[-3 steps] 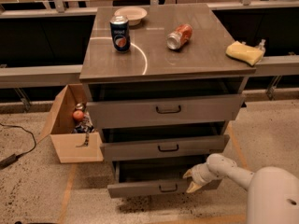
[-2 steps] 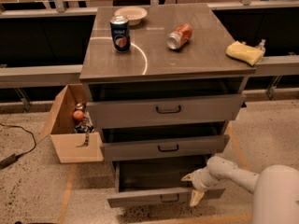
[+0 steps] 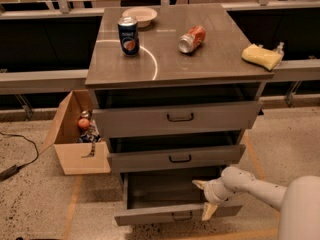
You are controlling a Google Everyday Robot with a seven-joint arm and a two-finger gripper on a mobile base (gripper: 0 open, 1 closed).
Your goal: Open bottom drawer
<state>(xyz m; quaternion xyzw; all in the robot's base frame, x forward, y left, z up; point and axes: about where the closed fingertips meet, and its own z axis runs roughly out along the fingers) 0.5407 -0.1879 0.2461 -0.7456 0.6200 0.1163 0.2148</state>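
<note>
Arm: the white arm (image 3: 262, 190) enters from the lower right corner and reaches left at a low level, just above the floor, with its forearm sloping slightly upward to a rounded wrist in front of the cabinet's lower right part.

Gripper: the gripper (image 3: 201, 200) sits at the right half of the bottom drawer (image 3: 150, 215), to the right of its small black handle (image 3: 182, 216). The two pale fingers are spread wide. The upper one points into the drawer cavity and the lower one lies across the outer face of the front panel, so the panel's top edge runs between them. Nothing is pinched, and firm contact with the panel cannot be confirmed.

Bottom drawer: lowest of three, pulled well out from the cabinet, its dark interior exposed. The middle drawer (image 3: 150, 160) and the top drawer (image 3: 140, 120) stand forward less.

Cabinet top (image 3: 210, 66): an upright blue can (image 3: 129, 36), an orange can (image 3: 192, 39) on its side, a pale bowl (image 3: 139, 16) at the rear, and a yellow sponge (image 3: 261, 57) at the right edge.

Floor: an open cardboard box (image 3: 80, 156) beside the cabinet's left side
</note>
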